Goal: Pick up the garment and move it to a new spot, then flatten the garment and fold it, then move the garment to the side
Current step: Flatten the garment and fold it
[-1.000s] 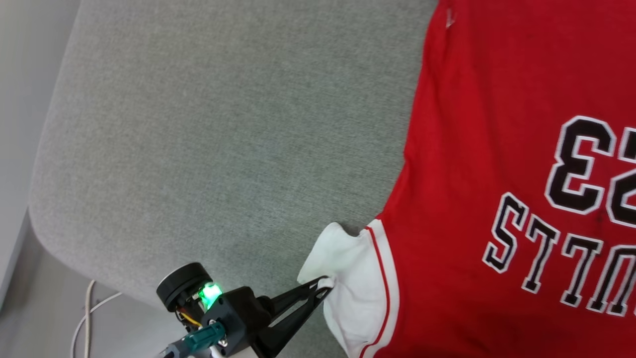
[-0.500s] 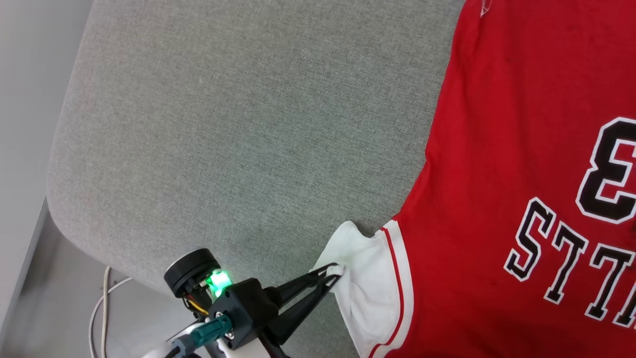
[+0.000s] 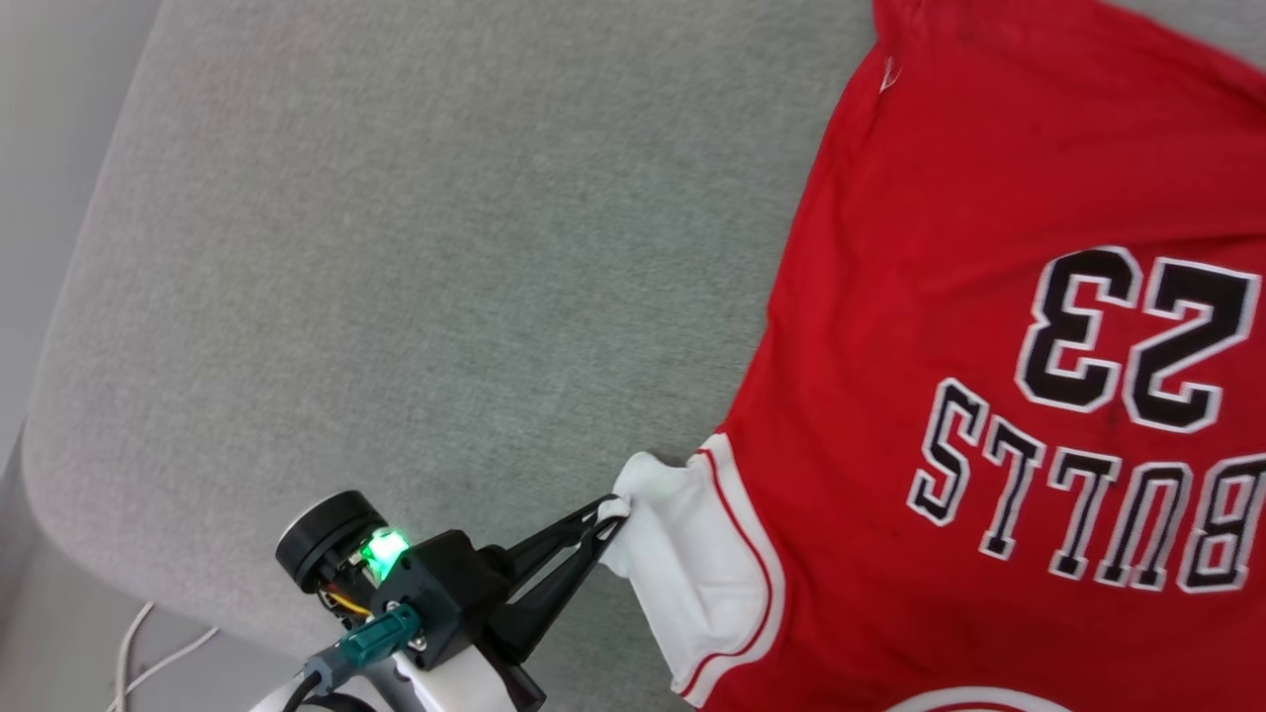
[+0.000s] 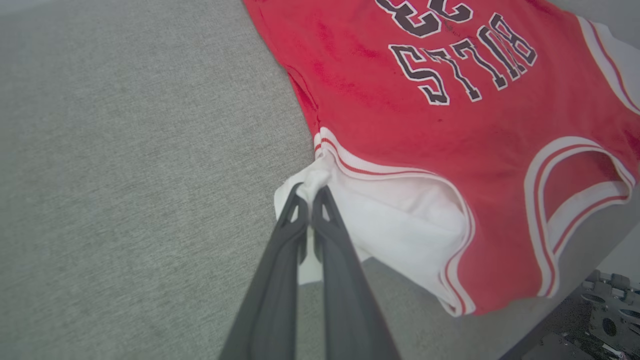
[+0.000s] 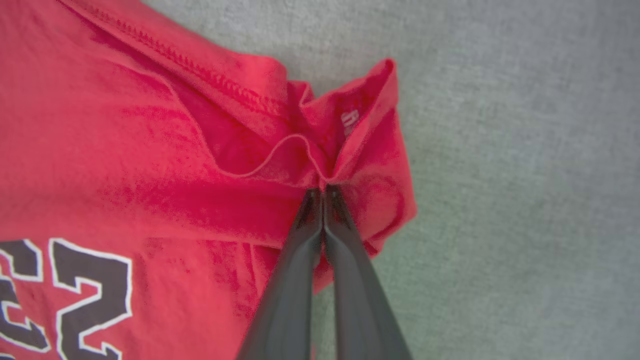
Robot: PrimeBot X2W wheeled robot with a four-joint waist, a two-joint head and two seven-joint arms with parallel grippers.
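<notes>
Low in the head view's centre, the left gripper (image 3: 611, 516) is pinched closed on the white sleeve (image 3: 692, 559) of the garment (image 3: 940, 247). Mid-frame in the right wrist view, the right gripper (image 5: 322, 192) clamps a bunched red hem corner (image 5: 375, 150). Spread on the grey cushion (image 3: 396, 247), the garment fills the head view's right side, long axis bottom to top, collar at the bottom edge, lettering upside down.

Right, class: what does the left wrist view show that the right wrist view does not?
Left wrist view: the left pincer shut on the white sleeve of the garment, plus the BULLS lettering. Right wrist view: the right pincer shut on a bunched red corner with a small label. Both: the red garment, part of its number, and the grey cushion.
</notes>
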